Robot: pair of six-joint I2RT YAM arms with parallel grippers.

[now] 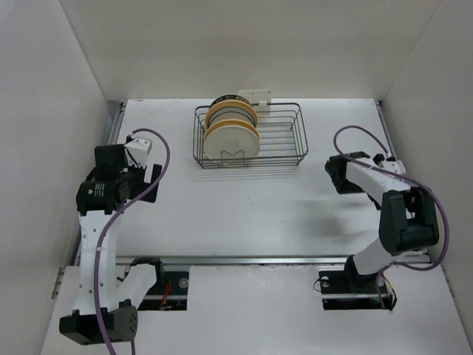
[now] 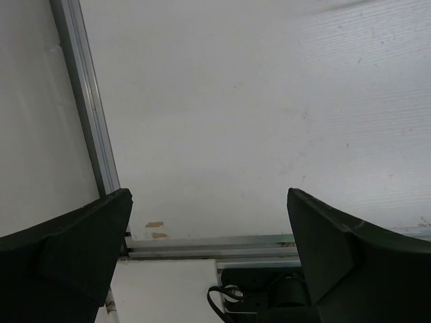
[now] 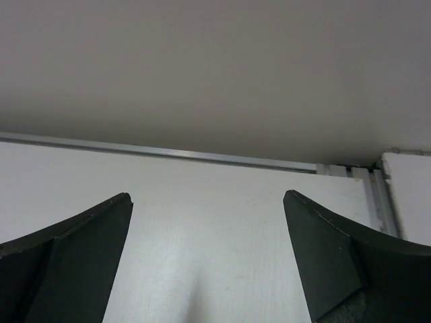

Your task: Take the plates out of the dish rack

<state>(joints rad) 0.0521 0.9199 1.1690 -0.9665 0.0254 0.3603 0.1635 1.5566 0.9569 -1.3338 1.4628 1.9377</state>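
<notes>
Left wrist view: left end effector (image 2: 209, 202), two dark fingers (image 2: 81, 249) spread wide with nothing between them, over bare white table (image 2: 236, 101); an aluminium rail (image 2: 87, 101) runs along the table's left edge and another along its near edge. Top external view, left: left arm (image 1: 96, 244), white links with black joints and a purple cable (image 1: 159, 159), standing at the left side of the table, well apart from the rack. Far middle of the table: dish rack (image 1: 284, 140), dark wire, rectangular, its long side running left to right, with a small white holder (image 1: 253, 95) on the far long side. Plates (image 1: 232, 137) stand on edge in the left part of the rack, packed one behind another: the nearest is cream with a small dark mark low on its face, those behind show yellow rims, and the farthest shows a dark rim. Exact plate count cannot be told. Right: right arm (image 1: 403, 218), same build, folded at the right side of the table, well apart from the rack. Right wrist view: right end effector (image 3: 207, 202), fingers (image 3: 337, 256) spread wide and gripping nothing, facing white table and a plain wall (image 3: 215, 67).
</notes>
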